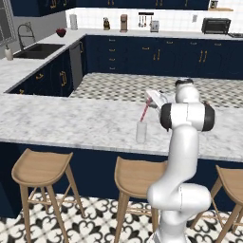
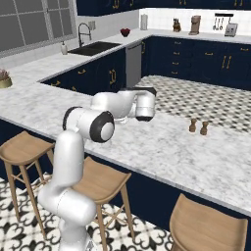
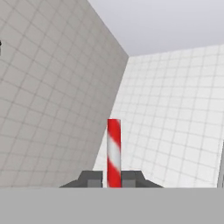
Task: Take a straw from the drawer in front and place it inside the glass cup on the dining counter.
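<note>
I've got the gripper pinching the straw, tilted just above the glass cup near the dining counter's stool-side edge.

One straw, one glass cup — two shakers, three stools.

White arm bent over marbled dining counter, 2 brown shakers nearby, wooden stools below
</note>
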